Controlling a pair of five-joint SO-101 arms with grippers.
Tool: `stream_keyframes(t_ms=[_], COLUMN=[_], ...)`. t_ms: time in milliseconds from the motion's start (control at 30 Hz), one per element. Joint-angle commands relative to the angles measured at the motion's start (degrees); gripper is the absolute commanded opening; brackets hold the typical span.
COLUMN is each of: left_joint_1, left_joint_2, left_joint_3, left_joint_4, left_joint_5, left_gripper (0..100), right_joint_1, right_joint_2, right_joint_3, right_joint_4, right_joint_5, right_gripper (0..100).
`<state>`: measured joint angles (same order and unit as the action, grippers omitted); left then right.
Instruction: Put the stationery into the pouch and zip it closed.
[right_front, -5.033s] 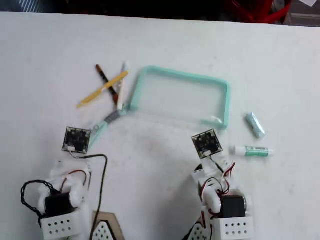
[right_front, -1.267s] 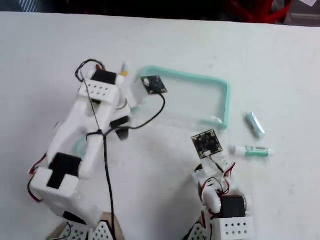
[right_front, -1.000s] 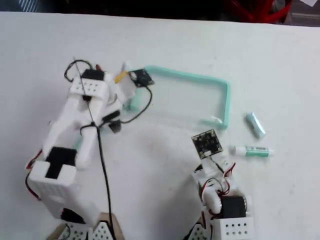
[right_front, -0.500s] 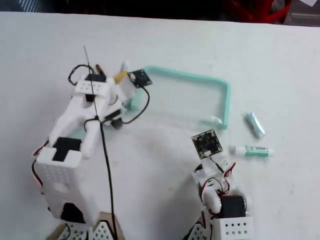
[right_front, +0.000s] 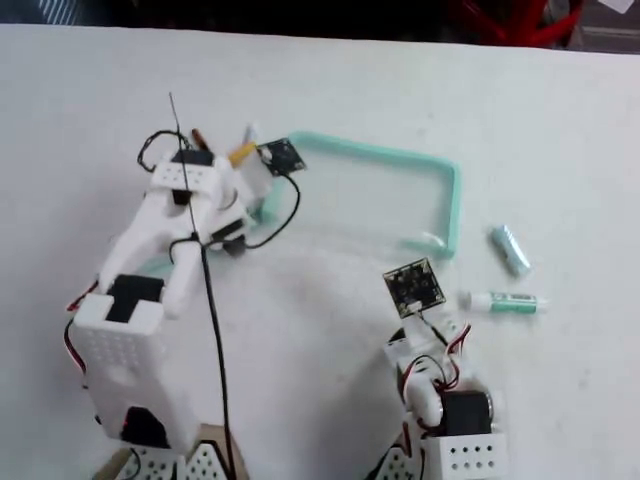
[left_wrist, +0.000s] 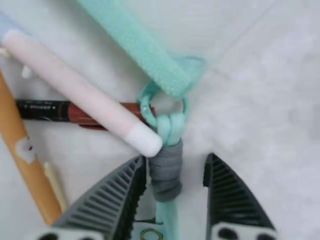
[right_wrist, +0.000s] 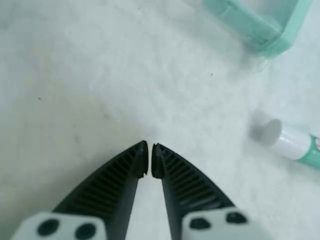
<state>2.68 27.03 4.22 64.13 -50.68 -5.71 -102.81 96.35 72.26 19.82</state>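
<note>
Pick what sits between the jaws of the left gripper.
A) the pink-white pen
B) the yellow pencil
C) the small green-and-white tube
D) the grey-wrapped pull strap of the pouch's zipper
D: in the left wrist view the left gripper is open, with the grey-wrapped pull strap of the pouch between its jaws.

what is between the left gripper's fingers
The grey-wrapped pull cord of the pouch zipper lies inside the left gripper, between its open jaws, as the left wrist view shows.
</note>
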Motion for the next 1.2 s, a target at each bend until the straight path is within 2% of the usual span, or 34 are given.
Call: stream_keyframes(t_ms=[0, 200, 300, 400, 600, 733, 867, 1000, 1167], left_joint_1=[1.36, 5.76, 8.31, 10.42, 16.13, 18.59, 18.07, 17.54, 17.89], left_joint_2=[-0.04, -9.54, -17.10, -25.19, -40.13, -45.41, -45.76, -46.29, -46.29], left_joint_3=[-1.58, -3.08, -6.68, -10.81, -19.16, -24.00, -25.85, -26.29, -25.93], left_joint_4=[1.14, 19.43, 27.08, 31.30, 33.32, 32.88, 32.97, 35.87, 37.80], left_joint_5=[-3.08, -13.45, -12.48, -8.35, 0.97, 6.59, 11.87, 16.35, 17.58], left_gripper=[3, 2, 2, 2, 2, 2, 2, 2, 2], right_joint_1=[0.13, -0.40, -0.40, 0.13, 4.62, 6.90, 6.73, 5.85, 5.58], right_joint_2=[-0.22, -0.22, -0.22, -0.22, -0.31, -0.31, -0.31, -0.31, 0.13], right_joint_3=[0.53, 0.53, 0.53, 0.53, -0.35, -9.49, -20.57, -29.27, -36.75], right_joint_4=[0.31, 0.31, 0.31, 0.31, 0.04, -2.77, -4.44, -4.44, -0.22], right_joint_5=[0.35, 0.18, 0.09, 0.35, 0.53, 1.14, 12.04, 15.65, 20.66], right_gripper=[2.4, 2.4, 2.4, 2.4, 2.8, 2.8, 2.8, 3.4, 15.6])
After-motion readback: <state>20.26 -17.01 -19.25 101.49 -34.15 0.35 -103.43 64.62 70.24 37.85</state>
